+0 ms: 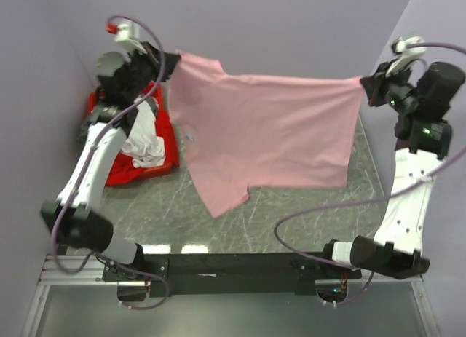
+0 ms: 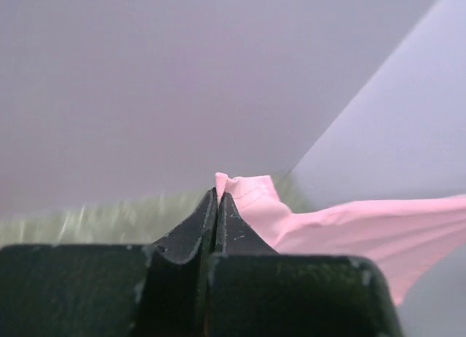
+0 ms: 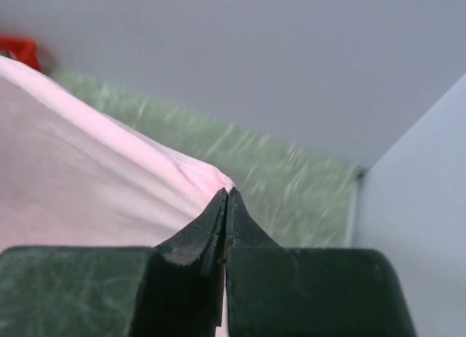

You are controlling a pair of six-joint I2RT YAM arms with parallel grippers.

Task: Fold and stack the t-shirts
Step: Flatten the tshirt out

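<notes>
A light pink t-shirt (image 1: pixel 269 129) hangs spread out above the table, stretched between both grippers. My left gripper (image 1: pixel 173 62) is shut on its upper left corner; the left wrist view shows the pink cloth (image 2: pixel 255 199) pinched at the closed tips (image 2: pixel 217 195). My right gripper (image 1: pixel 366 86) is shut on the upper right corner; the right wrist view shows the cloth (image 3: pixel 109 184) pinched at the tips (image 3: pixel 226 193). A sleeve (image 1: pixel 222 195) hangs down at the lower left. White and grey shirts (image 1: pixel 145 137) lie crumpled in the red bin (image 1: pixel 164 144).
The red plastic bin stands at the back left by the left arm (image 1: pixel 95 162). The grey marbled table top (image 1: pixel 291 213) lies under the shirt. Purple walls close the back and both sides. A purple cable (image 1: pixel 328 206) loops beside the right arm.
</notes>
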